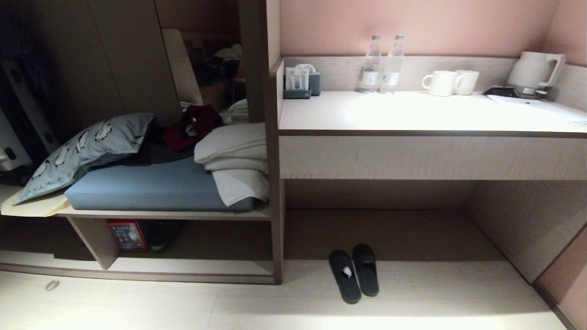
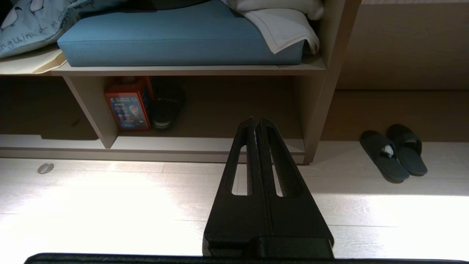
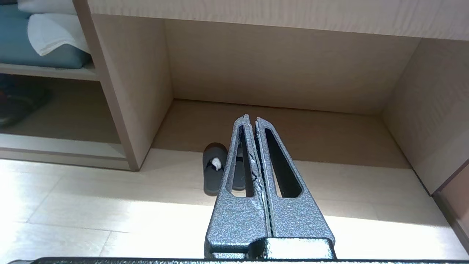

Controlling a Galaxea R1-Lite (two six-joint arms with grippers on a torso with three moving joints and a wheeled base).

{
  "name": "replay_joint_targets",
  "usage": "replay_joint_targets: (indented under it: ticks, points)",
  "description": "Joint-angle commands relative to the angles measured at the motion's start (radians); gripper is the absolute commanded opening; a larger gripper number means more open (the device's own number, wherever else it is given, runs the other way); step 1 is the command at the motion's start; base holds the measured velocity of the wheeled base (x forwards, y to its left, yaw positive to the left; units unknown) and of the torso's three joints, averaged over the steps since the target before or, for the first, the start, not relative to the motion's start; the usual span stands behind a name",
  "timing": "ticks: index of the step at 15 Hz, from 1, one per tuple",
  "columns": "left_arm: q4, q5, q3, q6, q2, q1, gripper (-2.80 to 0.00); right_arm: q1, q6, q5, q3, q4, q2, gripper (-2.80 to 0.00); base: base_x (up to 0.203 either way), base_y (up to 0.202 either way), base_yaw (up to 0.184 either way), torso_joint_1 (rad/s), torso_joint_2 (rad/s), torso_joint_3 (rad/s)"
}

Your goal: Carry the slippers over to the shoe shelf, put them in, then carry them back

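The slippers (image 1: 366, 270), a flat black pair, lie side by side on the pale floor at the mouth of the desk's knee recess; the left one carries a small white tag. The shoe shelf (image 1: 192, 266) is the low open compartment under the bench to their left, with one upright divider (image 1: 94, 238). Neither arm shows in the head view. My left gripper (image 2: 256, 119) hangs shut and empty above the floor before the shoe shelf (image 2: 205, 145), the slippers (image 2: 394, 156) off to its side. My right gripper (image 3: 251, 117) is shut and empty, partly covering the slippers (image 3: 212, 176).
A red box (image 1: 128, 234) and a dark shoe (image 1: 163, 233) stand inside the shoe shelf. The bench above holds a blue cushion (image 1: 151, 188), a pillow (image 1: 82, 151) and folded towels (image 1: 234, 156). The desk (image 1: 412, 114) carries two bottles (image 1: 380, 64), mugs (image 1: 442, 82) and a kettle (image 1: 534, 68).
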Motion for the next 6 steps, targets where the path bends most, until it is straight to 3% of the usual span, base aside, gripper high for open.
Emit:
replay_joint_targets:
  ticks: [1, 3, 6]
  points:
    - [0.0, 0.0, 0.0, 0.0, 0.001, 0.0, -2.8, 0.0, 0.0, 0.0, 0.0, 0.0, 0.0, -2.8, 0.0, 0.0, 0.0, 0.0, 0.0, 0.0]
    - [0.0, 0.0, 0.0, 0.0, 0.001, 0.0, -2.8, 0.0, 0.049, -0.023, 0.0, -0.002, 0.0, -2.8, 0.0, 0.0, 0.0, 0.0, 0.0, 0.0]
    - [0.0, 0.0, 0.0, 0.0, 0.001, 0.0, -2.8, 0.0, 0.055, -0.027, 0.0, -0.003, 0.0, -2.8, 0.0, 0.0, 0.0, 0.0, 0.0, 0.0]
